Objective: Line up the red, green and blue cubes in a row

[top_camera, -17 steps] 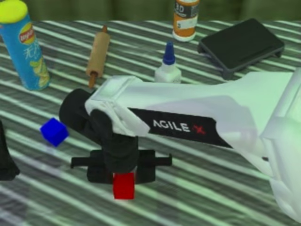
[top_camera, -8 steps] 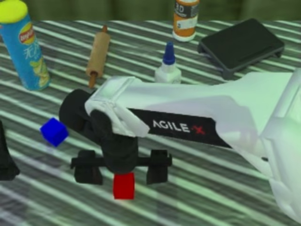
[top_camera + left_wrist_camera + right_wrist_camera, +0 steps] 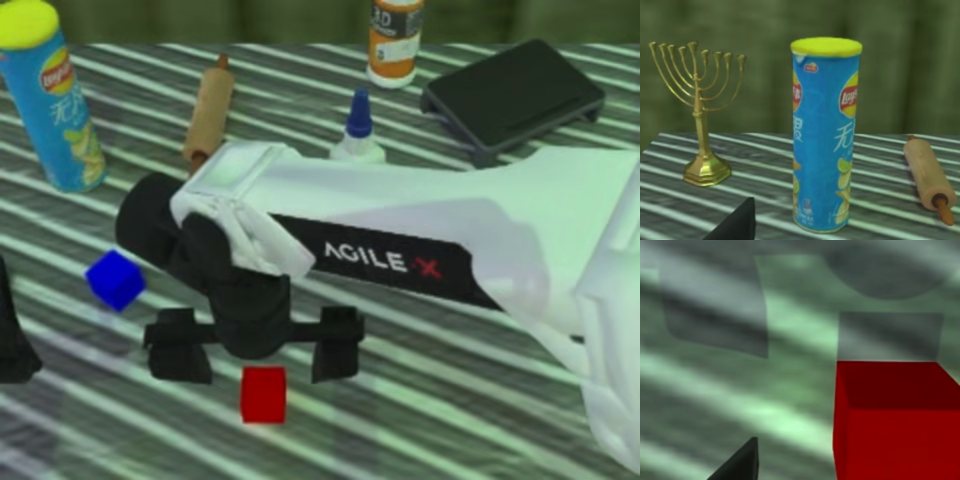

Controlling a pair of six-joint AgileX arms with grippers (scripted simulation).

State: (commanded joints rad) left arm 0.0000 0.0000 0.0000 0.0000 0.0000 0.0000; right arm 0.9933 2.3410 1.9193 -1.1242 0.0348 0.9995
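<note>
The red cube (image 3: 263,394) sits on the striped table (image 3: 440,400) nearest the top view's front edge, resting free with nothing touching it. Just behind it hangs the right gripper (image 3: 256,345), its two fingers spread wide, one off to each side of the cube's line and holding nothing (the right wrist view shows the cube's top face (image 3: 895,420) close below, with bare table beside it). Left of the red cube and a little farther back lies the blue cube (image 3: 115,280), well apart from it. The green cube does not show in any view. The left gripper (image 3: 12,335) is parked at the table's left edge, left of the blue cube; whether it is spread or closed cannot be told. Beyond the red cube stand a glue bottle (image 3: 356,135), a rolling pin (image 3: 207,115) and a Lay's crisp can (image 3: 50,100).
</note>
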